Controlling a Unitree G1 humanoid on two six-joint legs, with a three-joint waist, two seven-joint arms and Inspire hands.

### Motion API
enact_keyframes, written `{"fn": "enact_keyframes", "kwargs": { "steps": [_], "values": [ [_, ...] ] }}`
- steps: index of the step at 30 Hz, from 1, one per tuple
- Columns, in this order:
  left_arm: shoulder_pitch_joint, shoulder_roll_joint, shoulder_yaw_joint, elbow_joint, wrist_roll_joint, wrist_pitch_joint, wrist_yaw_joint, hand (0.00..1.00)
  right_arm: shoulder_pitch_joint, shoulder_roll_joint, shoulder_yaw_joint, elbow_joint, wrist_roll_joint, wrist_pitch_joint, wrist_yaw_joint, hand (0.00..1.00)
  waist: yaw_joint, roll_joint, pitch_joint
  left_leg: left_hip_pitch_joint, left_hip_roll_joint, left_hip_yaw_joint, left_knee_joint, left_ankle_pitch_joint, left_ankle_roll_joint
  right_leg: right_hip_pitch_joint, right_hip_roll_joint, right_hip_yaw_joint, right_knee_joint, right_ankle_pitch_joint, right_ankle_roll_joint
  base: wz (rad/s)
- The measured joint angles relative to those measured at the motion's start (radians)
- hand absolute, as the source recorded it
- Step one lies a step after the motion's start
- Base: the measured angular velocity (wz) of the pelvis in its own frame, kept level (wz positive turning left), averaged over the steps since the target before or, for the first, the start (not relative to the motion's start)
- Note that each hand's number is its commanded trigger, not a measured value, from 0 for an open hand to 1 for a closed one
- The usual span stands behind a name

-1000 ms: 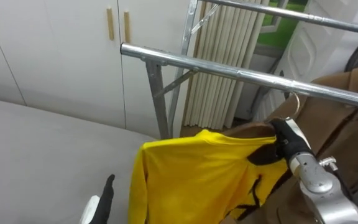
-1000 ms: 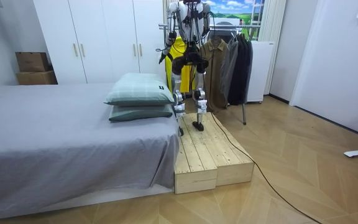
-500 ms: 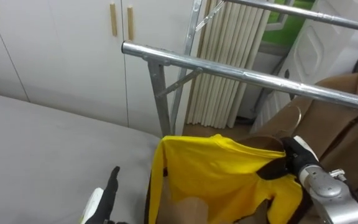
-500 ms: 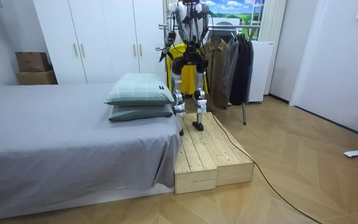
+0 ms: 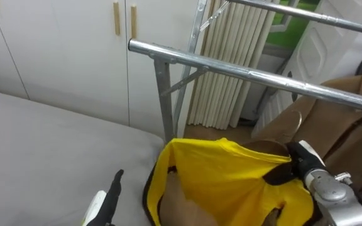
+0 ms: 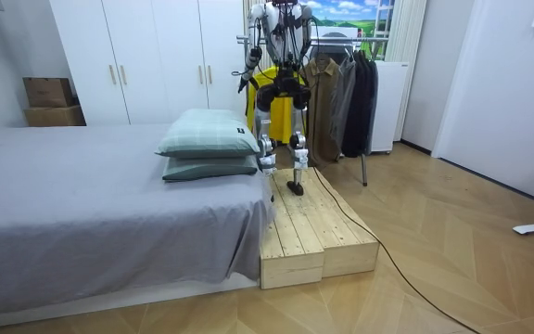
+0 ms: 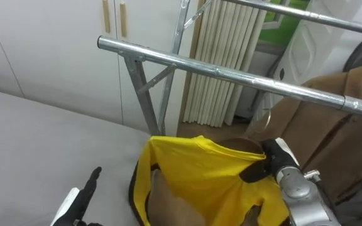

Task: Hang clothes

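Note:
A yellow shirt (image 5: 225, 172) hangs on a hanger whose metal hook (image 5: 300, 119) sticks up just below the silver clothes rail (image 5: 244, 72). My right hand (image 5: 298, 162) is shut on the shirt at its neck, at the lower right. The hook is under the rail and apart from it. My left hand (image 5: 110, 194) shows at the lower left, fingers straight and holding nothing. In the room view I stand on a wooden platform (image 6: 309, 232) facing the rack, with the yellow shirt (image 6: 269, 70) raised in front of me.
A brown coat (image 5: 347, 119) hangs on the rail at the right, close behind my right hand. A second rail (image 5: 294, 14) runs higher behind. White wardrobe doors (image 5: 55, 50) and the grey bed (image 5: 36, 144) lie to the left. Dark coats (image 6: 355, 93) fill the rack's far end.
My right hand has moved slightly lower and to the right with the shirt. The shirt's left side has bunched up and opened. My left hand has barely moved.

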Motion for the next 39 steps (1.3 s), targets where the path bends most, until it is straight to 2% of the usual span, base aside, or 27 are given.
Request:
{"fn": "enact_keyframes", "kwargs": {
  "steps": [4, 7, 12, 15, 19, 26, 31, 39],
  "values": [
    [0.001, -0.002, -0.007, 0.0, 0.001, 0.0, 0.022, 0.0, -0.039, -0.002, -0.001, -0.061, -0.114, -0.003, -0.089, 1.0, -0.009, 0.006, -0.003, -0.01, 0.001, 0.004, 0.0, 0.0, 0.0, -0.013, 0.005, 0.0, 0.005, 0.0, 0.0, -0.01],
    [0.001, -0.001, -0.019, 0.0, 0.0, 0.0, 0.024, 0.0, -0.043, -0.007, 0.003, -0.136, -0.141, -0.004, -0.143, 1.0, -0.008, 0.007, -0.0036, -0.01, 0.003, 0.007, 0.0, 0.0, 0.0, -0.021, 0.007, -0.001, 0.016, 0.0, 0.0, -0.06],
    [0.002, 0.003, -0.034, 0.0, 0.001, 0.0, 0.024, 0.0, -0.044, -0.026, 0.003, -0.212, -0.132, -0.023, -0.21, 1.0, -0.016, 0.008, -0.0039, -0.004, 0.005, 0.006, -0.002, 0.0, 0.0, -0.006, 0.008, -0.002, 0.015, 0.0, 0.0, 0.0],
    [0.003, 0.015, -0.041, 0.0, -0.001, 0.0, 0.024, 0.0, -0.044, -0.027, 0.003, -0.253, -0.12, -0.024, -0.248, 1.0, -0.026, 0.009, -0.004, 0.004, 0.005, 0.006, -0.003, 0.0, 0.0, -0.001, 0.005, -0.002, 0.015, 0.0, 0.0, -0.02],
    [0.003, 0.018, -0.049, 0.0, -0.012, 0.0, 0.025, 0.0, -0.045, -0.037, 0.009, -0.299, -0.063, -0.023, -0.305, 1.0, -0.03, 0.011, -0.0036, 0.004, 0.005, 0.007, -0.003, 0.0, 0.0, -0.001, 0.004, -0.002, 0.014, 0.0, 0.0, -0.02],
    [0.011, 0.011, -0.05, 0.001, -0.006, 0.005, 0.024, 0.0, -0.061, -0.038, 0.011, -0.299, -0.008, -0.019, -0.313, 1.0, -0.029, 0.025, -0.0023, -0.002, 0.005, 0.007, -0.003, 0.0, 0.0, -0.008, 0.003, -0.003, 0.016, 0.0, 0.0, 0.0],
    [0.018, 0.011, -0.049, 0.0, -0.002, 0.026, 0.025, 0.0, -0.074, -0.038, 0.011, -0.299, 0.059, -0.019, -0.305, 1.0, -0.03, 0.036, -0.0026, -0.007, 0.005, 0.006, -0.003, 0.0, 0.0, -0.013, 0.003, -0.006, 0.016, 0.0, 0.0, 0.0],
    [0.019, 0.014, -0.051, 0.0, 0.001, 0.026, 0.026, 0.0, -0.083, -0.041, 0.011, -0.265, 0.085, -0.019, -0.303, 1.0, -0.027, 0.037, -0.0023, -0.009, 0.003, -0.004, -0.003, 0.0, -0.001, -0.013, 0.002, -0.022, 0.017, 0.0, 0.0, 0.03]
  ]
}}
